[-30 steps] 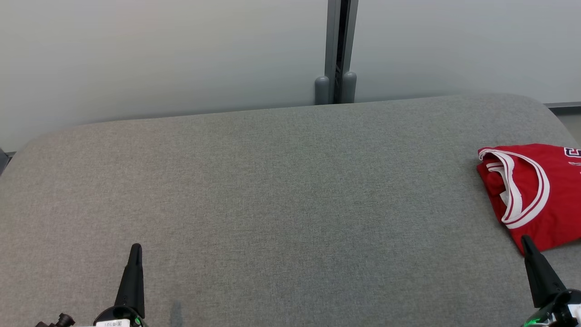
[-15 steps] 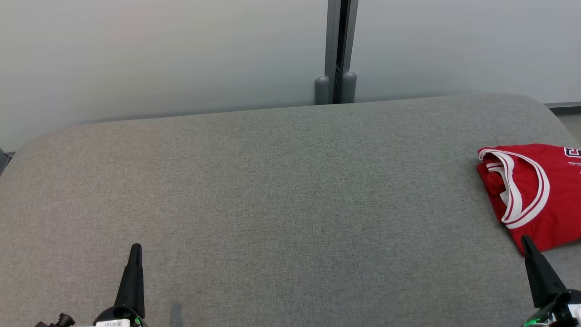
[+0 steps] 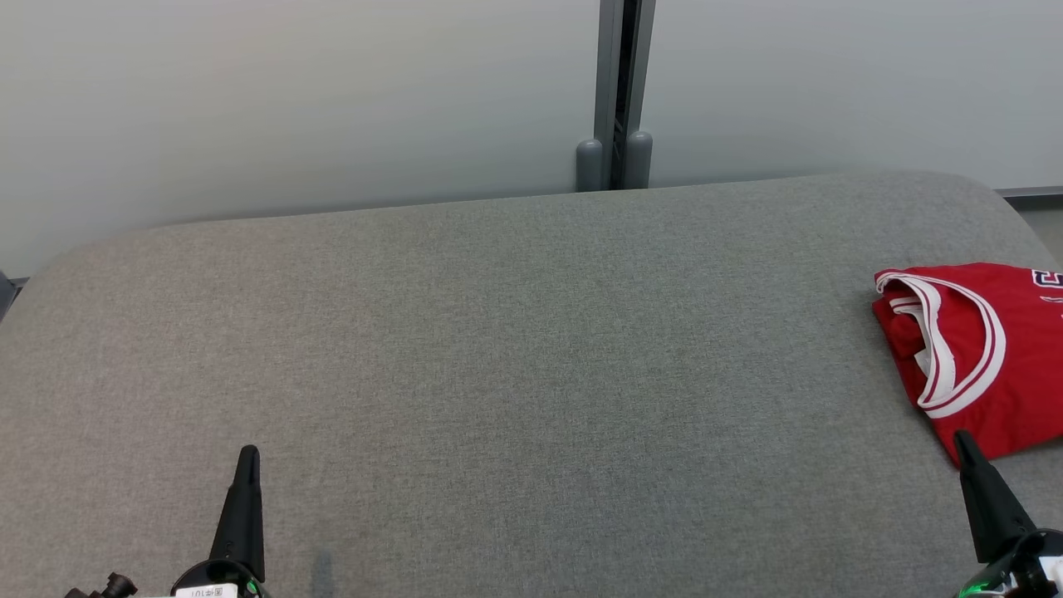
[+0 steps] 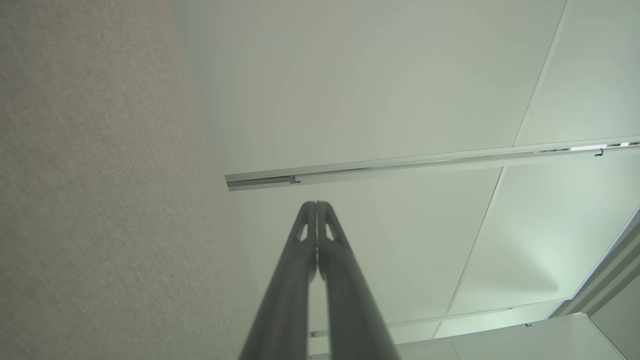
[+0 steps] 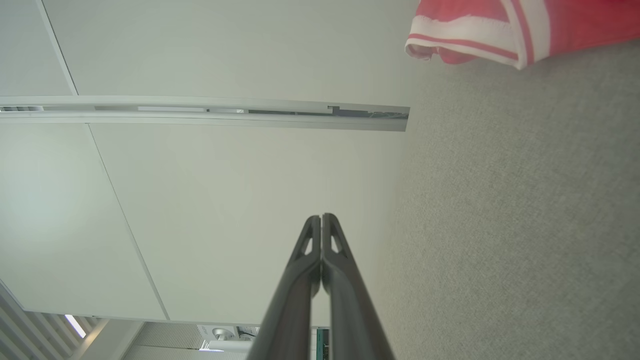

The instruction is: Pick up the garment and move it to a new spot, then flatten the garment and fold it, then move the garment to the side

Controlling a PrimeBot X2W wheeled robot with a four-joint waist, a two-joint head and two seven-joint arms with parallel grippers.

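Head view with both wrist views. A grey fabric-covered bench (image 3: 515, 349) with rounded far corners stands against pale wall panels (image 3: 291, 100). The panels are divided by a vertical grey post (image 3: 616, 91) with two rounded caps (image 3: 589, 164) at its foot.

The garment, a red jersey (image 3: 996, 349) trimmed in white with thin red stripes, lies folded on the bench at its right side, well right of centre. It is cut off by the right edge of the head view. The banded opening faces the middle of the bench, and a fragment of white lettering shows at the far right.

The left end effector (image 3: 247, 455) sits at the lower left over bare fabric, well apart from the jersey. Its two dark fingers are pressed together and grasp nothing, as the left wrist view confirms (image 4: 316, 204).

The right end effector (image 3: 960, 438) rises at the lower right, likewise clenched and empty, with its fingers meeting at the tip (image 5: 321, 216). In the head view its tip overlaps the near edge of the jersey. In the right wrist view the jersey (image 5: 590, 20) lies apart from the fingers, in the upper right corner.

Both wrist views look along the fingers towards the wall panels, which a horizontal metal rail (image 4: 400, 162) crosses.
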